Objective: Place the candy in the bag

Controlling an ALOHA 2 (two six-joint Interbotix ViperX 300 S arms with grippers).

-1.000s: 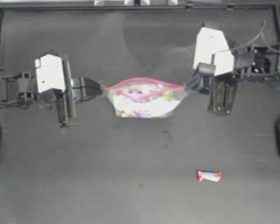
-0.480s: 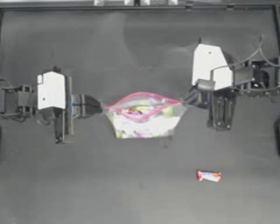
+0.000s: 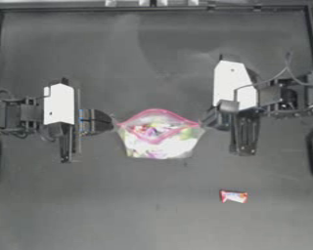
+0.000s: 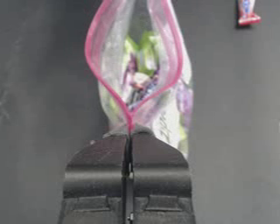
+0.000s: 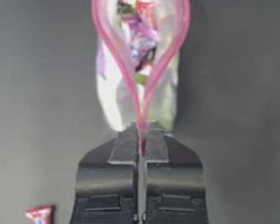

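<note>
The clear bag (image 3: 159, 134) with a pink strip hangs between both grippers near the table's middle, its mouth spread open. Coloured sweets show inside it (image 4: 143, 83) (image 5: 139, 39). My left gripper (image 3: 115, 122) is shut on the bag's left corner (image 4: 129, 127). On the opposite corner (image 5: 142, 131) my right gripper (image 3: 208, 119) is shut as well. The candy (image 3: 234, 196), red-ended with a whitish middle, lies on the table in front of the right gripper, apart from the bag; it also shows in both wrist views (image 4: 247, 12) (image 5: 39, 214).
The dark table (image 3: 87, 205) has raised edges along the back and sides. Cables run from the right arm (image 3: 286, 78) at the right edge.
Both grippers have moved forward with the bag. The bag's mouth has widened from nearly flat to an open loop. The candy has not moved.
</note>
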